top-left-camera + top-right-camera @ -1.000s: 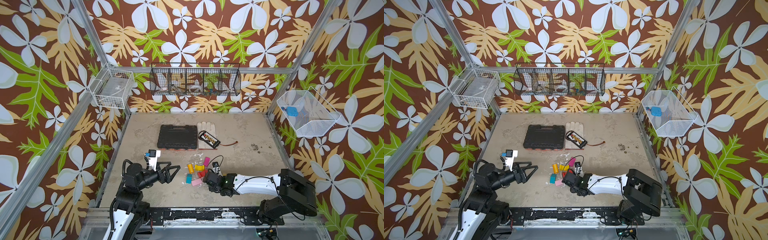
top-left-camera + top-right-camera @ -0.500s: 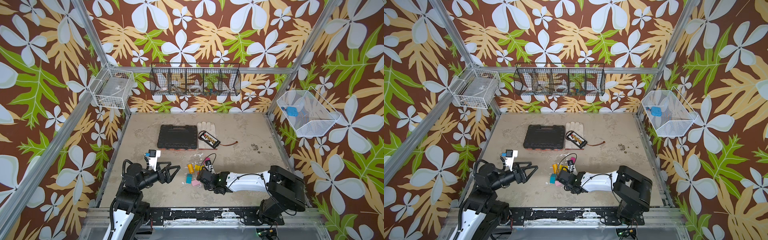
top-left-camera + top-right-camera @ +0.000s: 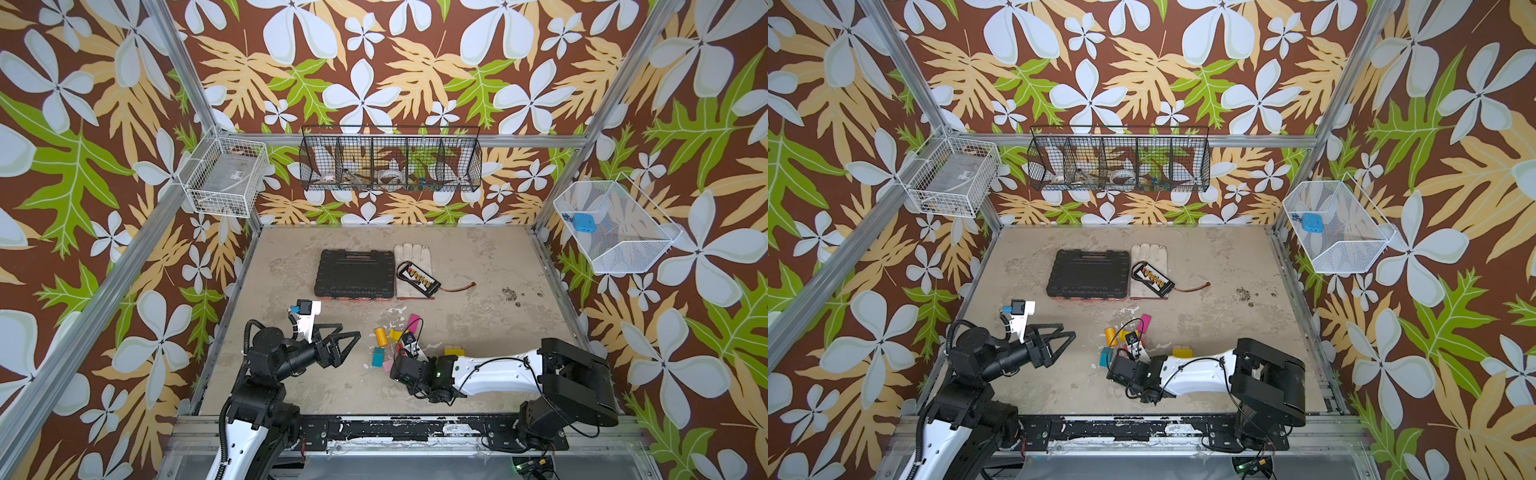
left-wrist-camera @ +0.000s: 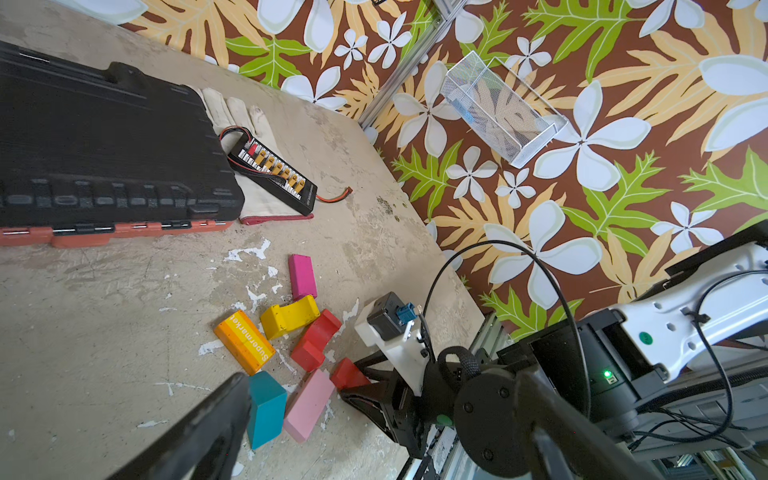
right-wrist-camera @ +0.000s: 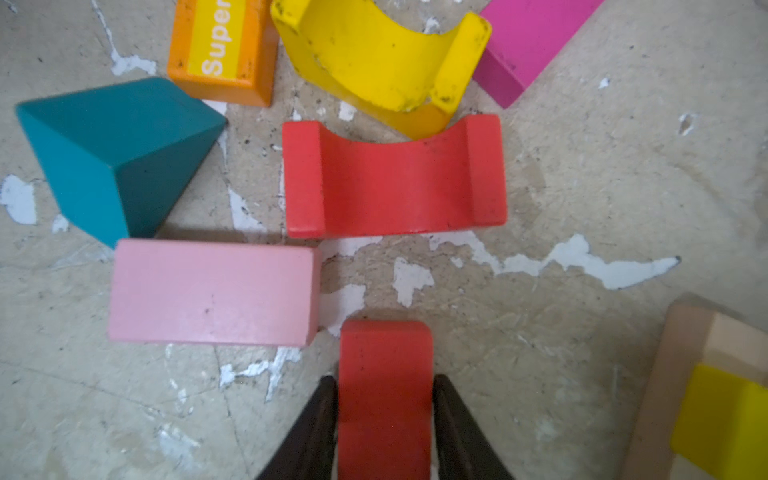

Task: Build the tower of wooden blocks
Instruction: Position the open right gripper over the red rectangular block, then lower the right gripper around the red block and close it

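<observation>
The tower is only begun, a yellow block on plain wood ones: the other blocks [image 3: 380, 336] lie scattered flat near the front edge of the bench [image 3: 478, 316]. The right gripper [image 5: 384, 386] is part open around a red block [image 5: 384, 357]; the left gripper [image 3: 348, 348] hangs released, apart.

Painted wood blocks [image 5: 212, 291] with a matt finish; the red block [image 5: 384, 374] looks smooth, the yellow arch [image 5: 374, 54] chipped and scuffed. Rough beige table [image 4: 104, 332] with flaked white patches. Toward its far edge, ribbed black plastic case [image 4: 104, 145], cloth glove [image 4: 235, 110].
</observation>
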`<state>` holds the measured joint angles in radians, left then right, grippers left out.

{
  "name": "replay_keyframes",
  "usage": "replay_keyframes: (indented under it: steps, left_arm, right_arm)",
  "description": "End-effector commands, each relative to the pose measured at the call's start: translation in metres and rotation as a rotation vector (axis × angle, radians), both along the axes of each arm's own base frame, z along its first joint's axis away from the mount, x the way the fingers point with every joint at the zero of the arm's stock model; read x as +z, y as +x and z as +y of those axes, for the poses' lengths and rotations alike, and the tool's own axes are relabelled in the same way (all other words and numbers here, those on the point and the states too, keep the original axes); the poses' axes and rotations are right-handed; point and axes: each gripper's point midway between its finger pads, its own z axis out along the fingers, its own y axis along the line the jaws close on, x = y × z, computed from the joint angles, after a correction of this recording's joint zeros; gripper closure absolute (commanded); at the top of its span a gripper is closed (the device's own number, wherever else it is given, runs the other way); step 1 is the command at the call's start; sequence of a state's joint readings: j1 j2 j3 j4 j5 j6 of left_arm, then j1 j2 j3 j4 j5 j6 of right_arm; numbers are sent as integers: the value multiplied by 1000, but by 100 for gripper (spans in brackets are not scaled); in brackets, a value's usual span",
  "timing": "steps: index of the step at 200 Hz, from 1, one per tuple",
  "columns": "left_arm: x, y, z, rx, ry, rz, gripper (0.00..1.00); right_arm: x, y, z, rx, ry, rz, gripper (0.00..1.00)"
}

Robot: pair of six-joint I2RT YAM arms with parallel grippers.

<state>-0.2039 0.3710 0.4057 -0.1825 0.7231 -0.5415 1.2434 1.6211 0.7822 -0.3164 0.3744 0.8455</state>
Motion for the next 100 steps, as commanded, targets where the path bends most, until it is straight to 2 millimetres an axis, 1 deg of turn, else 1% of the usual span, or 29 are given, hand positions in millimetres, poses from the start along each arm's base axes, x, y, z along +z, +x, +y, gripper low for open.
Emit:
replay_keyframes:
  steps: [1, 19, 23, 32, 38, 64, 80, 100]
  left_arm:
    - [4, 1, -2, -11, -9, -18, 0]
    - [6, 0, -1, -9, -10, -25, 0]
    - [6, 0, -1, -8, -10, -28, 0]
    - [7, 0, -1, -4, -11, -29, 0]
    - [6, 0, -1, -4, -10, -27, 0]
    - [4, 1, -1, -9, -9, -17, 0]
    - [6, 0, -1, -7, -10, -28, 0]
    - [6, 0, -1, -4, -11, -29, 0]
  right_arm:
    - [-9, -13, -18, 15, -73, 53, 52]
    - [-8, -17, -26, 6, -94, 46, 48]
    - [-8, -18, -28, 1, -98, 47, 45]
    - [-8, -21, -32, -2, -112, 48, 44]
    - [-9, -22, -35, -5, -118, 50, 41]
    - [-11, -26, -46, -22, -129, 56, 41]
    - [-12, -26, -54, -43, -138, 53, 41]
    - [-8, -27, -59, -54, -136, 46, 41]
